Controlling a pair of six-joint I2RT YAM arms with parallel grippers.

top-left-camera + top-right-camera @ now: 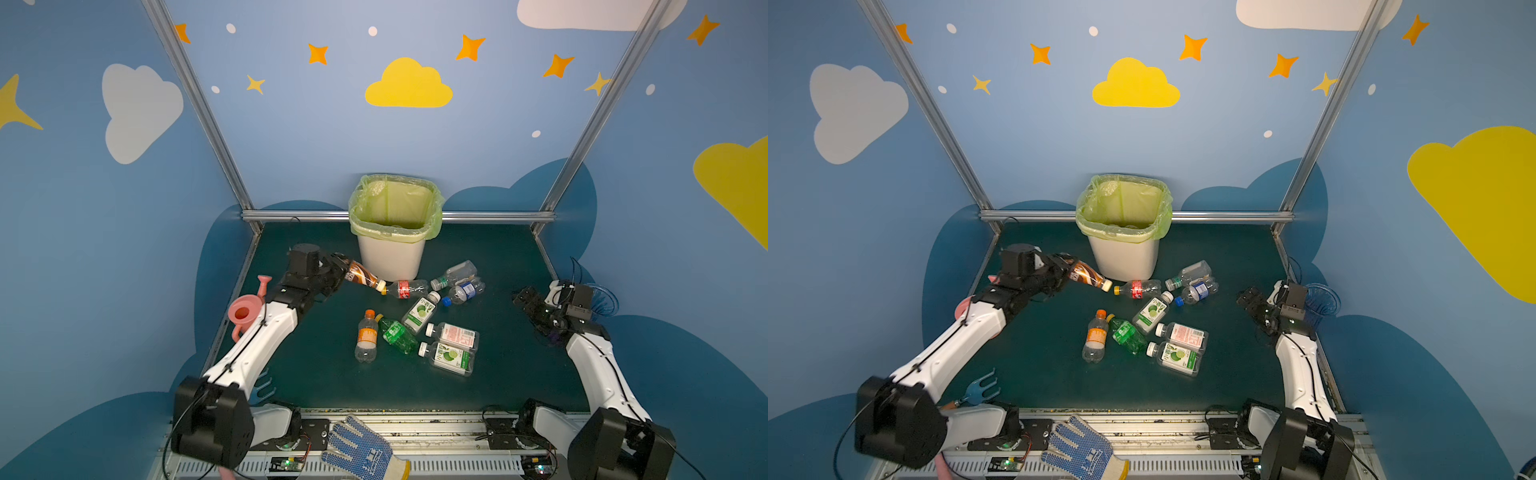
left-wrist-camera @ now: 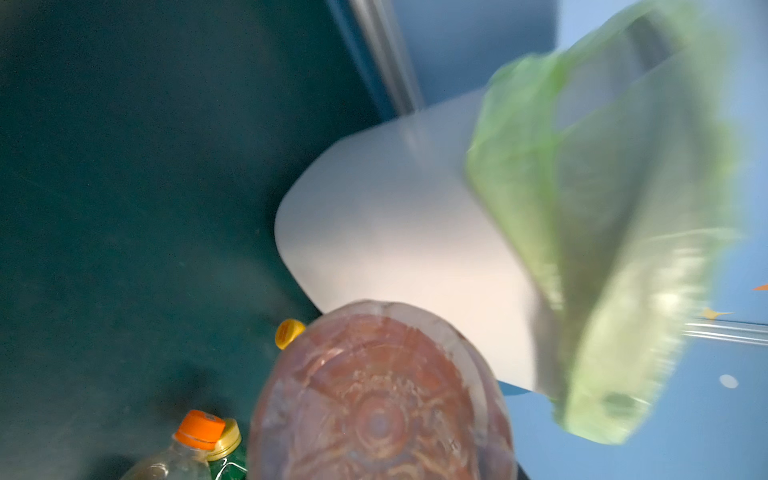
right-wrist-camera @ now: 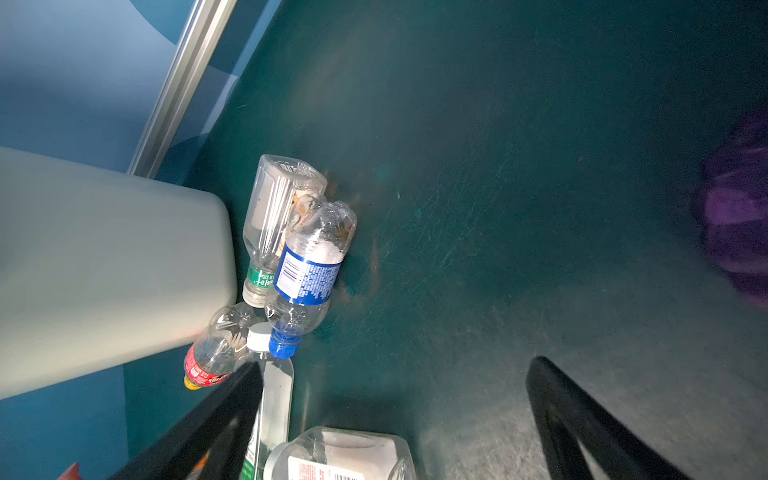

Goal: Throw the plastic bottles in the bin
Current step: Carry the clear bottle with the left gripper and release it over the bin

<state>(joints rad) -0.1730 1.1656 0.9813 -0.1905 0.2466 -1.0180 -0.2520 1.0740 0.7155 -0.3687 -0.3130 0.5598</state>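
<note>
At the left middle of a top view, the left fingers (image 1: 340, 263) are clamping the base end of a brown bottle (image 1: 362, 276), which is tilting cap-down just beside the bin (image 1: 392, 262) at centre. The right fingers (image 3: 224, 415) are standing apart, holding nothing. Other bottles (image 1: 453, 336) are lying mid-frame on the worktop (image 1: 316, 374).
</note>
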